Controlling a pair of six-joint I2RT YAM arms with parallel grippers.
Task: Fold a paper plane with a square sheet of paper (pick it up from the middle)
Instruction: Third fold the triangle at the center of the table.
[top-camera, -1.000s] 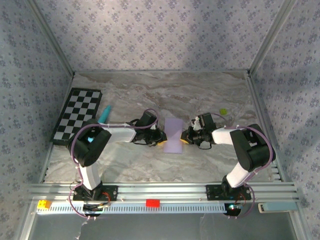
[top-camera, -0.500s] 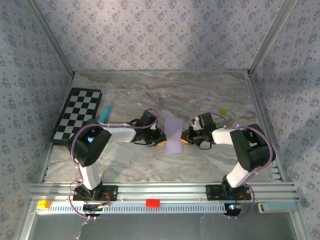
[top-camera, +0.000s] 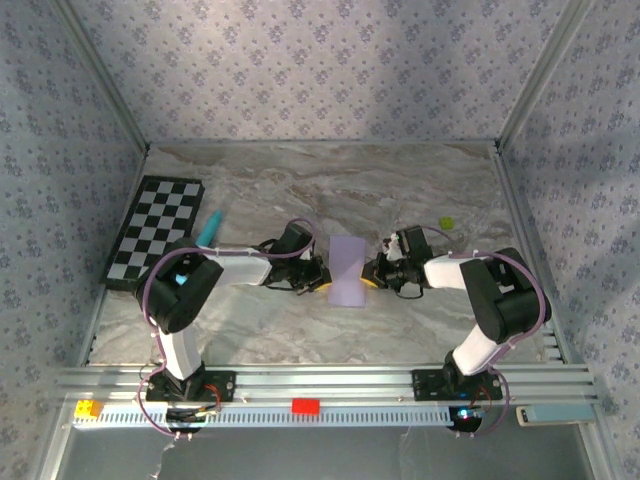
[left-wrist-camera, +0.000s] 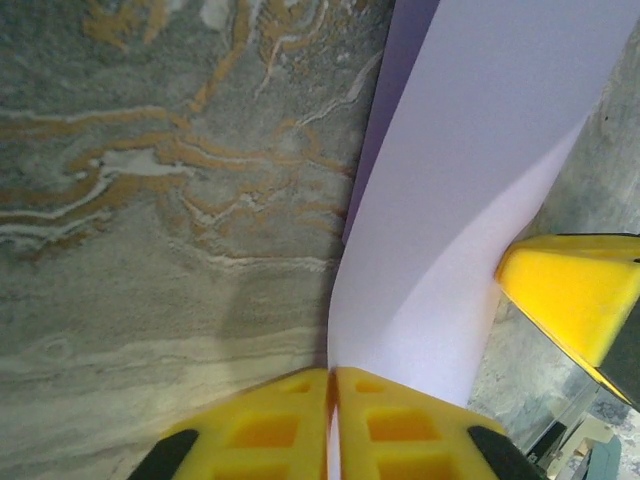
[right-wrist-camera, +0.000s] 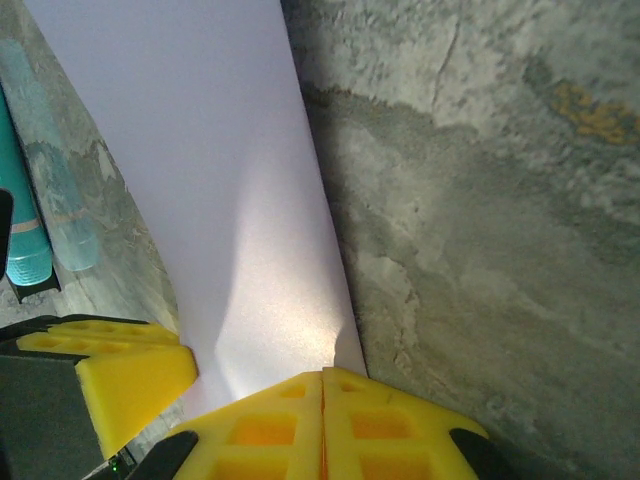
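Pinching one sheet (left gripper, right gripper).

Quick count on my worktop: one lilac paper sheet, one checkerboard, one teal pen, one tiny green blob, plus one red block and one yellow block.

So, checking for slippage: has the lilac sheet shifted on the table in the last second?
No visible shift. The sheet of paper lies at the same spot between the checkerboard and the small green object.
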